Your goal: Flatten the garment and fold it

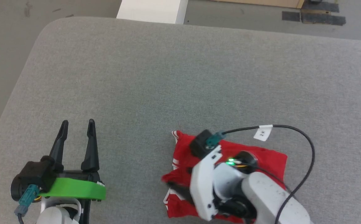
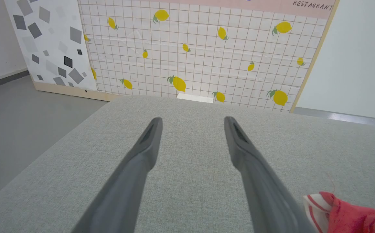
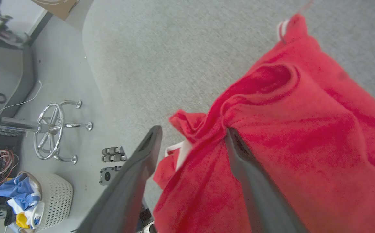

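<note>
1. Right gripper [image 3: 192, 131] is nearest you, at 5 o'clock in the head view, poised over the garment [image 1: 270, 161]. Its jaws stand wide and grip nothing. One jaw's tip seems to rest against a raised red fold, while the other is off the cloth's edge. A rumpled hem lies between them.
2. Your garment lies bunched at 5 o'clock on the table [image 1: 180, 77], close to the near edge and not yet flat. Judge it light, soft and limp: it should sag and drag rather than move as one sheet. Pinch a single layer at the hem, or at the striped-trim corner at its 11 o'clock. Avoid the thick middle folds.
3. Left gripper [image 1: 76, 123] sits at 7 o'clock, well apart from the cloth. Its jaws are wide and hold nothing, over bare table, pointing toward 12 o'clock.
4. Farther toward 12 o'clock, the table gives you room to spread the cloth.
</note>
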